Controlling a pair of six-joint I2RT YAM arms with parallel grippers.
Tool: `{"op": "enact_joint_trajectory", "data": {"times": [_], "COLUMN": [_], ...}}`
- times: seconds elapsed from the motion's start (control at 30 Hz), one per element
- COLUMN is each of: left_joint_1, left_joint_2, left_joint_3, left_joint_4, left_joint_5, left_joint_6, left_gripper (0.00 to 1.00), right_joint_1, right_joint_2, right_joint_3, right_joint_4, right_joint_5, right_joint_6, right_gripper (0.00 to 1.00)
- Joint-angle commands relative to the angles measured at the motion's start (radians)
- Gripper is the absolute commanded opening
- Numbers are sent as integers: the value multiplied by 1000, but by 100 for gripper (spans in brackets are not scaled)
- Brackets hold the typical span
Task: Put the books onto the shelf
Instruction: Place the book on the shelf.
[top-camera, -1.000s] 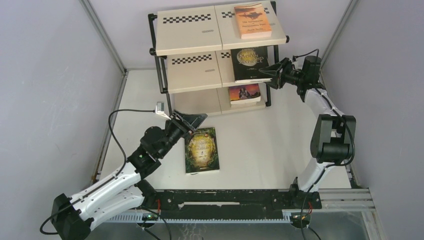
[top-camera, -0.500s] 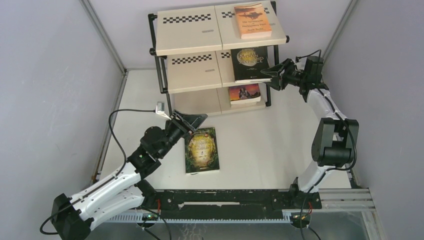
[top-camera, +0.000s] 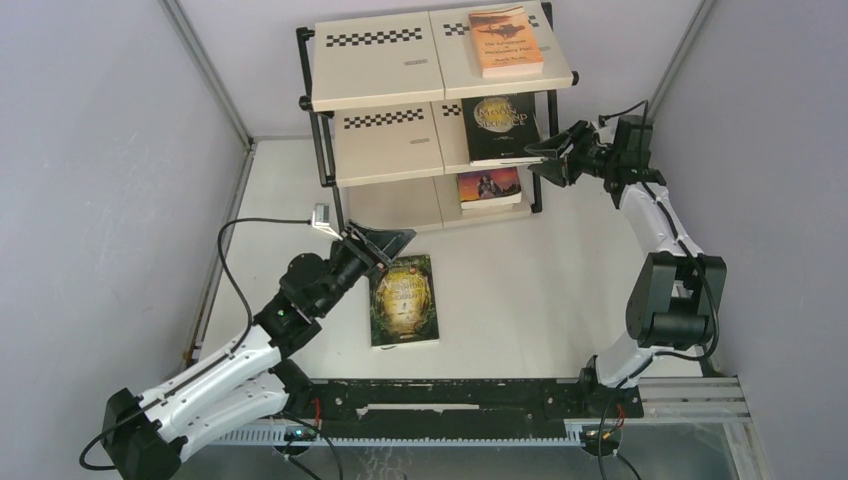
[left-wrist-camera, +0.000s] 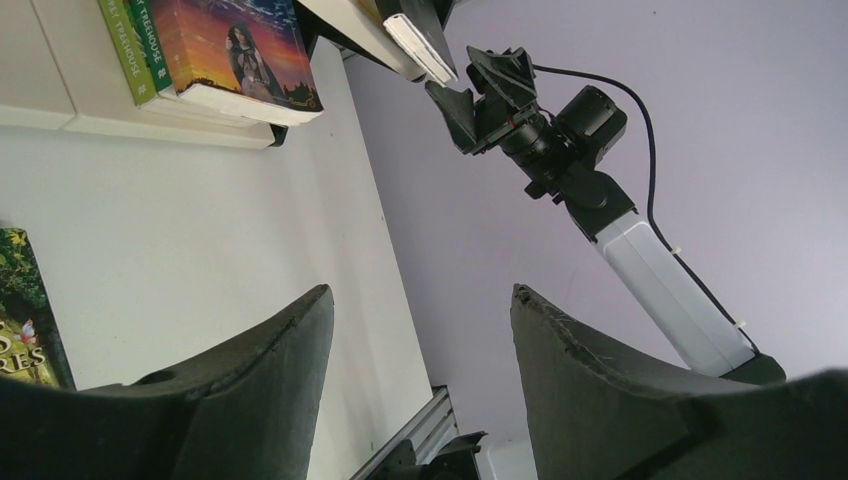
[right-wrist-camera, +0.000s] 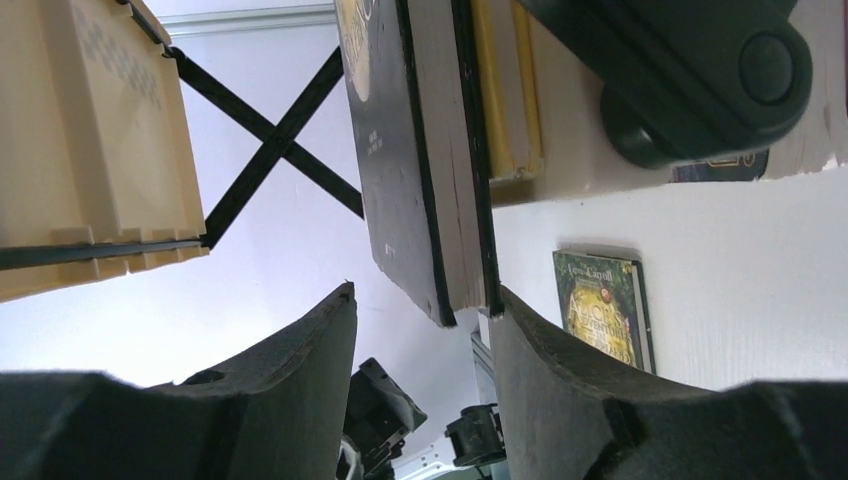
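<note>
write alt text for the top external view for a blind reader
Three-tier cream shelf holds an orange book on top, a black book mid-tier, a third book below. The right gripper is open at the black book's corner; the left gripper is open by a green book on the table.

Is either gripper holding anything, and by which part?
Nothing is held. The left gripper is open and empty; the right gripper has open jaws around a corner of the black book, unclamped.
</note>
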Motion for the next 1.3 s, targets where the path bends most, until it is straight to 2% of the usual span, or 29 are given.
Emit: {"op": "enact_joint_trajectory", "data": {"times": [0.0,0.37,0.5,0.6,0.77,0.83,0.87,1.27], "left_joint_1": [4,5,4,4,4,5,4,5], "left_joint_2": [-29,-50,-61,-75,-92,-99,-101,-107], "left_joint_3": [10,9,5,-3,-16,-18,-18,-15], "left_joint_4": [20,-4,-11,-18,-30,-38,-42,-79], "left_joint_5": [23,38,37,35,31,28,27,20], "left_joint_6": [1,4,4,5,1,1,1,19], "left_gripper": [70,70,69,70,70,70,70,75], "right_joint_1": [-5,19,58,96,169,187,196,229], "right_joint_2": [-77,-159,-201,-233,-243,-234,-228,-152], "right_joint_3": [-20,-75,-92,-95,-93,-80,-75,-21], "right_joint_4": [-26,-71,-108,-135,-117,-123,-125,-91], "right_joint_5": [34,87,145,203,274,294,300,344], "right_joint_6": [-55,-94,-132,-172,-200,-212,-216,-225], "right_gripper": [58,58,55,47,19,4,0,0]}}
